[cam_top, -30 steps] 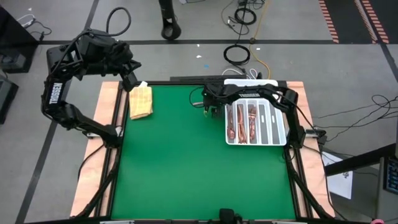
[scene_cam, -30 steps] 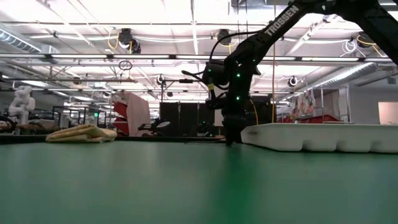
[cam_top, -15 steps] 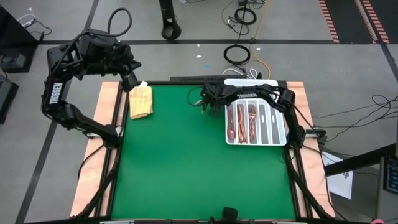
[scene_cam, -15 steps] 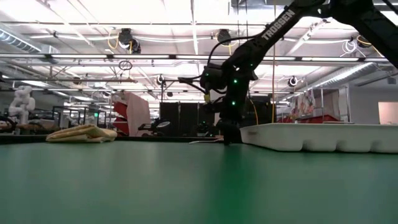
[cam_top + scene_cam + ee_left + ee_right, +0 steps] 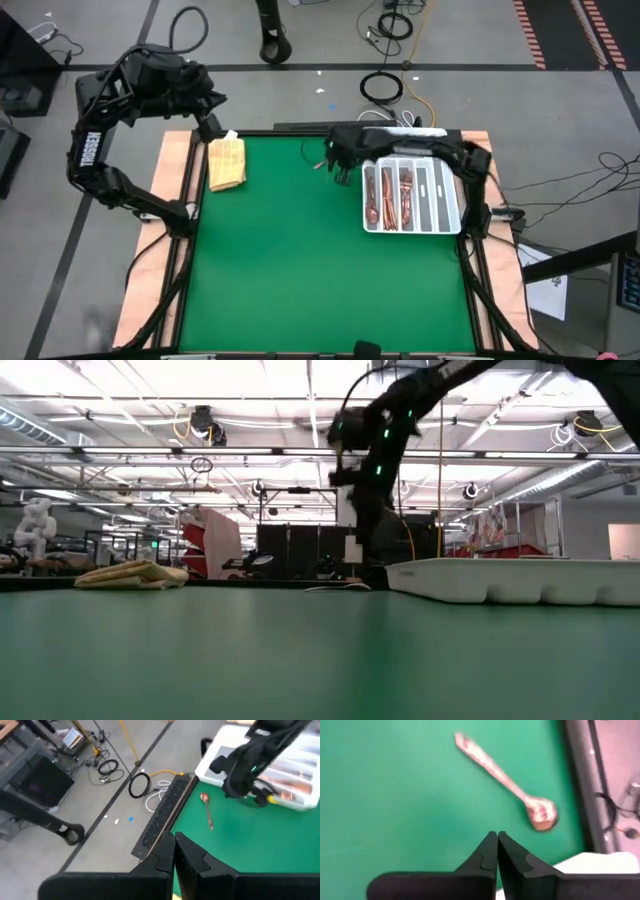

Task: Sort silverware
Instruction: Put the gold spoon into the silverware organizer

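Note:
One copper spoon (image 5: 505, 775) lies flat on the green mat, near the far edge and left of the white divided tray (image 5: 410, 232). It also shows in the left wrist view (image 5: 207, 812). More silverware (image 5: 386, 196) lies in the tray's left compartments. My right gripper (image 5: 497, 842) hangs shut and empty above the mat beside the spoon, seen from above as well (image 5: 337, 168). My left gripper (image 5: 175, 860) is shut and holds nothing, raised over the table's far left corner (image 5: 207, 128) by the tan cloth (image 5: 226, 163).
The folded tan cloth (image 5: 130, 574) rests on the mat at the far left. The tray (image 5: 520, 580) stands at the far right, its right compartments bare. Cables lie on the floor beyond the far edge. The mat's middle and near half are open green surface.
My right gripper has shut from wide open with nothing between its fingers. It has then risen from the mat by the tray's left end. The spoon stays lying on the mat where it was.

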`<state>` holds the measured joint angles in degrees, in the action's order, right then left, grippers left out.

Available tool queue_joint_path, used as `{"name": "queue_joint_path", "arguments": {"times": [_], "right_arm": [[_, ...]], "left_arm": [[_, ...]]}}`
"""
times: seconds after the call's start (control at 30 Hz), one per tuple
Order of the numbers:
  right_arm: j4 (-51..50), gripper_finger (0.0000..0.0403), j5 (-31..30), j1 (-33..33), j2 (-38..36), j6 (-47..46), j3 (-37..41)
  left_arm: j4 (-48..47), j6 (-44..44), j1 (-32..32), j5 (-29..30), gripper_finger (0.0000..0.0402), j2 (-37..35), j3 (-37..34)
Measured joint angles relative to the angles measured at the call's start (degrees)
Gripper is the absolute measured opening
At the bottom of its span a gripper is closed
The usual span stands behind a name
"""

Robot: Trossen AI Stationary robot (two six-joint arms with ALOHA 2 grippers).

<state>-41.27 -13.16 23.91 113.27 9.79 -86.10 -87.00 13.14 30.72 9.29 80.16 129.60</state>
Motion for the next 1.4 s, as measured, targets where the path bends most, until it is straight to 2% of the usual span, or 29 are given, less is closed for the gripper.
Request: {"name": "queue_joint_path", "arguments": {"times": [0.13, 0.23, 0.33, 0.53, 0.63, 0.77, 0.9, 1.07, 1.2, 1.23, 1.3, 1.4], "right_arm": [[-4.15, 0.0, 2.56, 4.97, -1.69, 3.23, -6.34], [-7.99, 0.0, 2.75, 9.47, 1.68, 4.03, -10.86], [-12.05, 0.0, 5.65, 11.87, 6.36, 3.29, -14.36], [-14.15, 0.0, 6.67, 11.18, 12.83, 3.05, -20.96], [-16.07, 0.0, 9.07, 11.35, 16.58, 2.89, -24.09], [-20.38, 0.0, 9.35, 11.49, 20.27, 3.06, -28.92], [-25.71, 0.0, 14.64, 11.79, 24.16, 3.35, -31.26], [-29.63, 0.0, 17.9, 9.4, 23.97, 5.02, -31.61], [-33.47, 0.0, 24.23, 5.27, 21.56, 9.39, -31.53], [-34.29, 0.0, 24.07, 4.22, 20.24, 10.72, -31.53], [-32.98, 0.0, 18.14, 2.46, 17.5, 11.57, -31.56], [-24.27, 0.0, 10.63, 3.5, 15.02, 12.76, -31.59]], "left_arm": [[1.97, -1.4, 1.89, -0.02, 0.0013, 0.08, -2.59], [2.36, -0.27, 3.18, -0.03, 0.0013, 0.09, -5.39], [2.6, -0.21, 4.31, -0.03, 0.0013, 0.08, -8.69], [2.62, -0.36, 5.78, -0.04, 0.0013, 0.11, -13.6], [2.63, -0.79, 6.06, -0.32, 0.0013, 0.11, -14.83], [2.58, -0.8, 6.4, -1.16, 0.0013, 0.11, -15.03], [2.56, -0.78, 6.4, -1.38, 0.0013, 0.09, -15.03], [2.49, -0.78, 6.39, -1.56, 0.0013, 0.07, -15.03], [2.22, -0.78, 6.4, -1.56, 0.0013, 0.07, -15.03], [2.08, -0.78, 6.39, -1.54, 0.0013, 0.07, -15.03], [2.03, -0.76, 6.38, -1.54, 0.0013, 0.07, -15.06], [2.03, -0.76, 6.39, -1.54, 0.0013, 0.07, -15.04]]}}
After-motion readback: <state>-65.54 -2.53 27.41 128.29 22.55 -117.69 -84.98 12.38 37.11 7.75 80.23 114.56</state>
